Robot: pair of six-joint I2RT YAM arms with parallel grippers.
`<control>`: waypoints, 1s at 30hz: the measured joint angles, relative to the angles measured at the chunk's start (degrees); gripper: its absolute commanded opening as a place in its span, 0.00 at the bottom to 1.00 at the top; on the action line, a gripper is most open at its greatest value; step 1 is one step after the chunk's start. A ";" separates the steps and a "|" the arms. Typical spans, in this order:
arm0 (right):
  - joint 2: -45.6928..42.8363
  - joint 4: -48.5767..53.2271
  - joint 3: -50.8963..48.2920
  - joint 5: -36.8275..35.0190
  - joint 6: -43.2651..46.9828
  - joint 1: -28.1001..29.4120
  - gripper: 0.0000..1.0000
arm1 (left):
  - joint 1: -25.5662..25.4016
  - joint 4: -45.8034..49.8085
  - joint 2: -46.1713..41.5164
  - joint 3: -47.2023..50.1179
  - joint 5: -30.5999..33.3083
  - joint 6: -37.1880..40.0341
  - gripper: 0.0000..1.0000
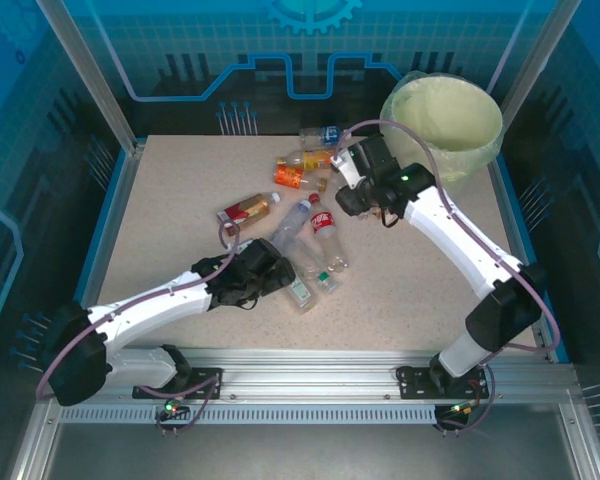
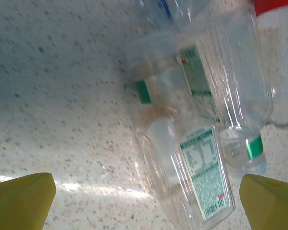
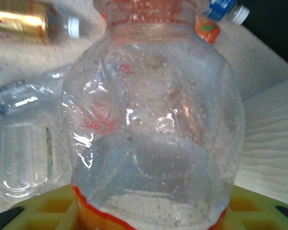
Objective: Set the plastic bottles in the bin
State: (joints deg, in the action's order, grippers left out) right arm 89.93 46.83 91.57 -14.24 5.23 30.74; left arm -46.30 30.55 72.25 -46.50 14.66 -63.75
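Bottle (image 3: 153, 120) crumpled in right tool (image 3: 149, 215).

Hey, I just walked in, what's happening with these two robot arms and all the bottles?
Two arms are clearing plastic bottles off the table into the bin. The right gripper holds a crumpled clear bottle with an orange label, short of the bin. The left gripper hangs open over green-labelled clear bottles lying on the table. Several others lie nearby.
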 measured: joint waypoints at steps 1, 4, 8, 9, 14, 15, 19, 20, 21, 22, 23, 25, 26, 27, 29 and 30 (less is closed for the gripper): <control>-1.16 -0.28 0.11 0.02 -0.57 0.00 0.43 | -1.03 0.44 0.83 -0.74 0.13 -0.57 0.99; -3.78 -0.68 1.33 0.20 -1.92 -0.11 0.44 | -3.72 1.03 3.32 -2.71 0.72 -0.81 0.99; -6.08 -1.40 3.43 1.44 -3.19 -1.40 0.44 | -7.63 4.42 7.96 -7.85 3.08 0.00 0.99; -6.49 -1.42 4.20 1.79 -3.45 -2.25 0.44 | -8.61 5.33 9.25 -9.55 3.87 0.44 0.99; -6.88 -1.46 9.55 2.75 -4.76 -9.94 0.44 | -10.56 7.89 14.38 -14.36 4.66 1.75 0.99; -6.88 -1.51 10.60 2.47 -5.20 -12.31 0.44 | -10.56 8.50 15.23 -14.62 4.76 1.97 0.99; -5.86 -2.14 13.86 0.33 -6.88 -21.16 0.46 | -10.56 10.23 16.15 -14.62 4.85 2.38 0.99; -5.27 -2.49 14.51 -0.35 -7.30 -22.71 0.46 | -10.56 10.19 16.15 -14.62 4.85 2.43 0.99; -4.44 -2.86 15.28 -0.76 -7.74 -24.30 0.47 | -10.54 10.14 16.15 -14.60 4.83 2.49 0.99; -3.48 -3.26 15.93 -1.38 -8.09 -25.77 0.47 | -10.54 10.14 16.15 -14.60 4.81 2.64 0.99; -2.47 -3.58 16.52 -1.90 -8.31 -26.99 0.47 | -10.54 10.10 16.15 -14.60 4.76 2.82 0.99; 0.42 -4.09 18.21 -2.99 -8.55 -29.27 0.48 | -10.54 10.10 16.46 -14.60 4.50 2.93 0.99; 1.77 -4.22 19.04 -3.58 -8.72 -30.05 0.48 | -10.54 10.10 16.74 -14.64 4.35 3.17 0.99; 3.52 -4.33 20.11 -4.15 -8.83 -30.93 0.48 | -10.54 10.12 17.25 -14.71 4.13 3.52 0.99; 6.54 -4.44 22.21 -5.16 -9.14 -32.20 0.48 | -10.49 10.10 18.25 -14.82 3.72 3.91 0.99; 8.20 -4.50 23.43 -5.64 -9.33 -32.83 0.48 | -10.49 10.08 18.64 -14.84 3.48 3.98 0.99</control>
State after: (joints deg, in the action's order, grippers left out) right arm 98.13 42.33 115.00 -19.88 -4.10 -2.09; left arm -56.80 40.62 90.89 -61.34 18.13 -59.77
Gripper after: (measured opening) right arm 0.483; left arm 0.992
